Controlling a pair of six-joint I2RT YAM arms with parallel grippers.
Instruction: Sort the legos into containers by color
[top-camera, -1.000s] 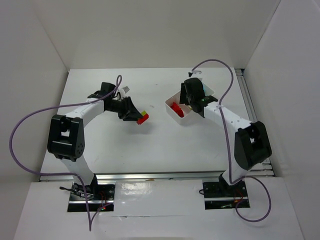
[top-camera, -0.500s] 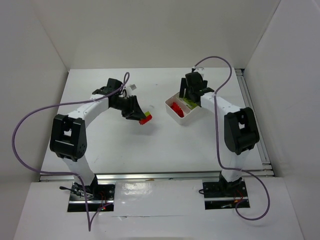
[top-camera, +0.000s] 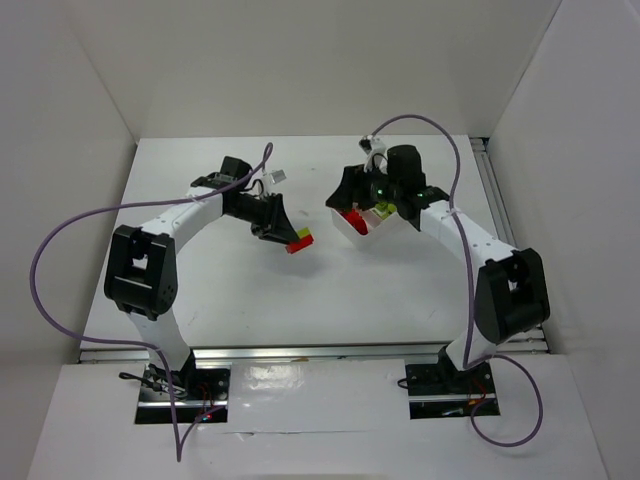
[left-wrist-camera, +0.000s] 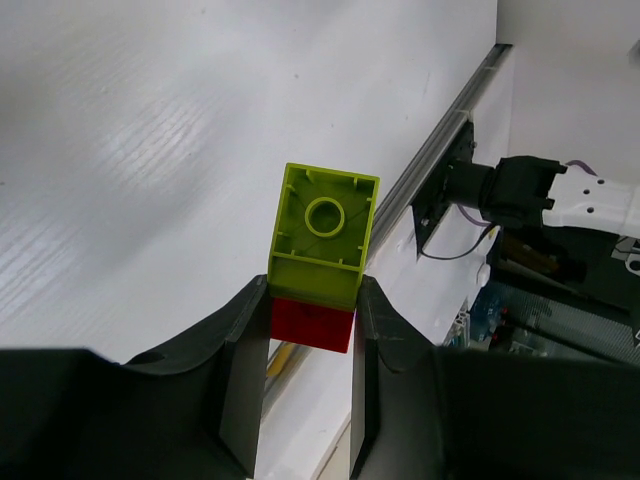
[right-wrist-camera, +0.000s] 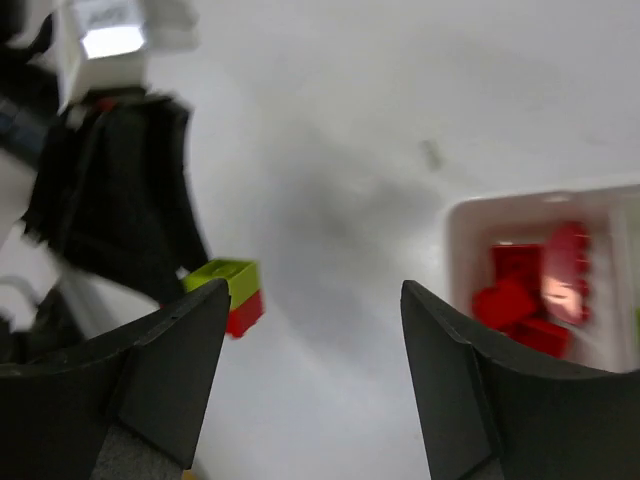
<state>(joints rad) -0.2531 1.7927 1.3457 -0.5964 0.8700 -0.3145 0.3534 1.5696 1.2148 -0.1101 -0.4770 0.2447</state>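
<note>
My left gripper (top-camera: 288, 236) is shut on a joined pair of bricks, a lime green one stuck to a red one (top-camera: 299, 241), and holds it above the table's middle. In the left wrist view the green brick (left-wrist-camera: 322, 232) sticks out past the fingertips and the red brick (left-wrist-camera: 313, 325) sits between them. My right gripper (top-camera: 346, 192) is open and empty, at the left end of the white tray (top-camera: 352, 230), facing the left gripper. The right wrist view shows the pair (right-wrist-camera: 233, 291) and red bricks (right-wrist-camera: 528, 290) in a tray compartment (right-wrist-camera: 458, 232). Lime bricks (top-camera: 386, 210) lie in the middle compartment. No cyan bricks show.
White walls enclose the table on three sides. A metal rail (top-camera: 497, 200) runs along the table's right edge. Purple cables loop above both arms. The left arm's black gripper body (right-wrist-camera: 115, 200) fills the upper left of the right wrist view.
My right gripper has swung from over the tray to its left end and now faces left. My left gripper has moved a little to the right with the joined bricks.
</note>
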